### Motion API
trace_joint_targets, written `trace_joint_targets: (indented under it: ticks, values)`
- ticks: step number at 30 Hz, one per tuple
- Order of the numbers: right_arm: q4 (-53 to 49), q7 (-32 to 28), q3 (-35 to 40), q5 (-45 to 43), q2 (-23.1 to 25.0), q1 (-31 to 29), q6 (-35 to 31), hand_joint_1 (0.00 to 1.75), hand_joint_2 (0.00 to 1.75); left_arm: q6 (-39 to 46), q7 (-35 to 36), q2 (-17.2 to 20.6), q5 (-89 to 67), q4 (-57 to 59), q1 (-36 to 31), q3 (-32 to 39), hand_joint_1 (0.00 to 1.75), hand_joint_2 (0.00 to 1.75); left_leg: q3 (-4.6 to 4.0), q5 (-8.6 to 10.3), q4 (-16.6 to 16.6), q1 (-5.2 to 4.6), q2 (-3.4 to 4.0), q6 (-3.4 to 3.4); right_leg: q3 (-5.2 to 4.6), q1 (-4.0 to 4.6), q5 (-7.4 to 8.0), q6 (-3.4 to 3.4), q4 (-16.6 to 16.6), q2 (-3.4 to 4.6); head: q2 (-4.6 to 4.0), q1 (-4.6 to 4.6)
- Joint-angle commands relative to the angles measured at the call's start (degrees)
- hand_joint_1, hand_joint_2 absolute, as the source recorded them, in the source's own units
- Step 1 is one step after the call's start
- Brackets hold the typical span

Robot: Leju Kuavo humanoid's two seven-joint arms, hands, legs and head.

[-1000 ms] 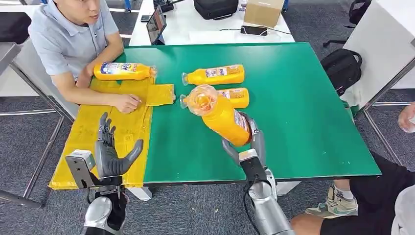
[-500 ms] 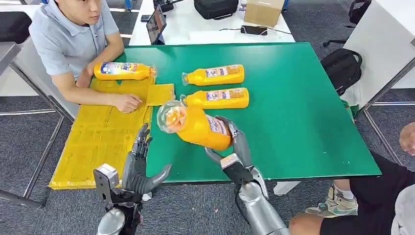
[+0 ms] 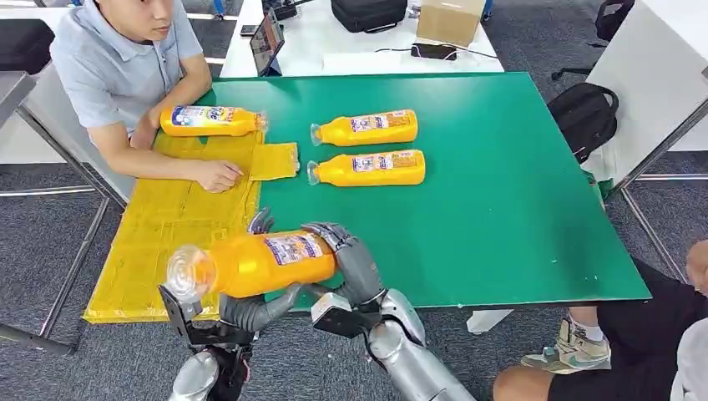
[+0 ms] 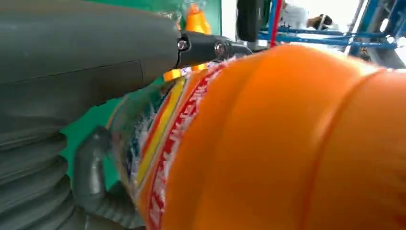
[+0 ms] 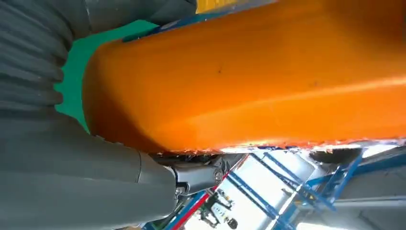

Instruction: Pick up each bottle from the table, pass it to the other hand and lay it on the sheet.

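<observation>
Sheet (image 3: 167, 230), yellow, covers the bench's (image 3: 518, 200) left end, where a person's hand (image 3: 219, 175) rests on it and 1 orange bottle (image 3: 209, 121) lies at its far edge. Just in front of the near edge, my left robot hand (image 3: 250, 307) cups from below the bottle (image 3: 250, 264) that my right robot hand (image 3: 355, 263) grips by its base, held level, cap to the left. 2 more bottles (image 3: 367, 128) (image 3: 369, 168) lie side by side mid-bench.

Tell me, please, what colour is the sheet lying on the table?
Yellow; the sheet shows best in the head view.
</observation>
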Motion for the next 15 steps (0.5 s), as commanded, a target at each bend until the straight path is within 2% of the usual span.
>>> trace_joint_targets:
  ticks: [1,6,7,9,10,15]
  values:
    - [10.3,1.1,4.4,2.7,0.8,-5.5,-0.5,1.75,1.75,-1.1,1.1,0.5,0.9,3.8,-4.0,-1.5,0.00,1.75,-0.07,0.07,0.0,0.01,0.02,-0.01,-0.07,0.02,0.07,-0.06,0.0,-0.01,0.00,0.00]
    - [14.0,0.9,5.6,2.8,2.7,-5.9,-0.2,1.75,1.75,1.2,2.8,-0.9,2.4,4.9,-6.3,-0.2,0.00,1.75,-0.06,0.08,0.0,0.05,0.00,-0.02,-0.04,0.06,0.08,-0.09,0.0,-0.05,0.00,0.00]
    - [14.6,0.6,5.6,2.4,3.1,-5.8,0.0,1.75,1.75,2.4,3.1,-1.5,3.1,5.3,-6.7,0.4,1.75,1.75,-0.02,0.06,0.0,0.03,-0.01,-0.02,-0.03,0.03,0.05,-0.06,0.0,-0.04,0.00,0.00]
    - [14.9,0.4,5.8,2.1,3.6,-5.6,0.2,1.75,1.75,2.9,3.3,-2.0,3.7,5.6,-7.1,0.8,1.75,1.75,-0.04,0.07,0.0,0.05,-0.01,-0.02,-0.03,0.06,0.07,-0.08,0.0,-0.05,0.00,0.00]
    - [15.2,0.4,6.3,1.9,3.9,-5.4,0.6,1.61,1.75,3.6,3.9,-2.5,4.9,6.2,-7.5,1.3,1.75,1.75,-0.04,0.06,0.0,0.03,-0.03,-0.01,-0.03,0.04,0.05,-0.06,0.0,-0.06,0.00,0.00]
    - [15.7,0.6,7.2,2.1,4.3,-4.9,0.8,1.62,1.75,4.2,4.0,-2.6,5.7,6.3,-7.7,1.5,1.75,1.75,-0.05,0.07,0.0,0.05,-0.03,-0.02,-0.02,0.06,0.06,-0.07,0.0,-0.08,0.00,0.00]
